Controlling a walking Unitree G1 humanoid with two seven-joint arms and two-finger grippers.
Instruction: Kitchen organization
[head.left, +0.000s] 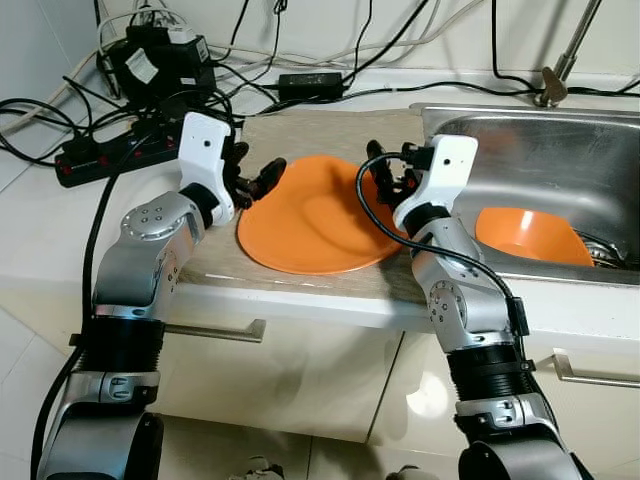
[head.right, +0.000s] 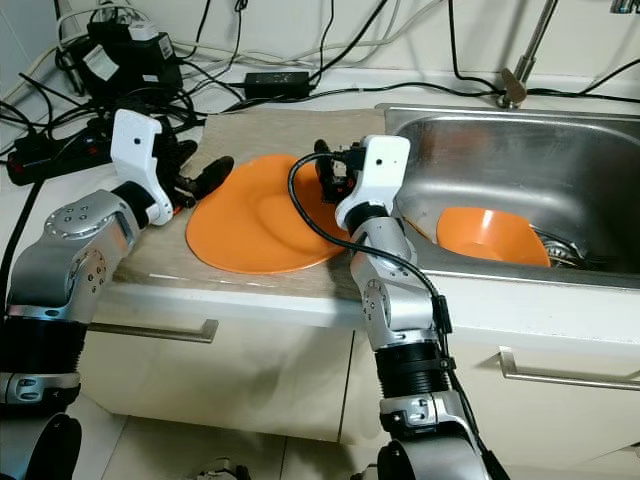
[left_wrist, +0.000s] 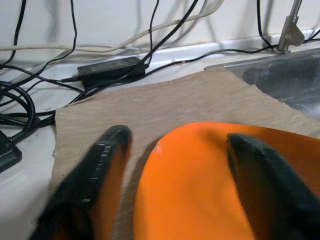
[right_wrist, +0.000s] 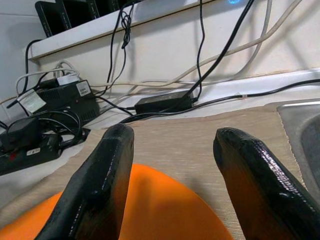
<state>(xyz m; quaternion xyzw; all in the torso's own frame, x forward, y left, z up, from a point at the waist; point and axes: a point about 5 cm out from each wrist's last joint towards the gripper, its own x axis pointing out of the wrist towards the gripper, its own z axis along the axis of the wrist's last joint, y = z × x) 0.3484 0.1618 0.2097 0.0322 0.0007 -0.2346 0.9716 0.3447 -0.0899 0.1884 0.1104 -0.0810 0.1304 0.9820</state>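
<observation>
While both arms reach over the orange plate (head.left: 312, 222), the sorting looks barely begun: the plate lies flat on a beige mat (head.left: 330, 130) on the white table (head.left: 40, 230), and nothing has been lifted off it. The left tool (head.left: 262, 178) sits at the plate's left rim with its fingers spread, one over the mat and the other over the orange surface, as the left wrist view shows; it pinches nothing. The right tool (head.right: 332, 170) hovers at the plate's right side near the sink edge, fingers likewise spread above the plate's far rim, holding nothing.

An orange bowl (head.left: 530, 236) rests inside the steel sink (head.left: 560, 140), to the right of the mat. My guess is that the plate and the bowl both remain to be put away or stacked, so most of the job is left.

Along the back of the table runs a tangle of black and white cables (head.left: 330, 50), a black power brick (head.left: 310, 82), and a power strip (head.left: 110, 155) with adapters at the left. A tap base (head.left: 551, 88) stands behind the sink. Below are pale cabinet fronts with metal handles (head.left: 215, 330) and a tiled floor.
</observation>
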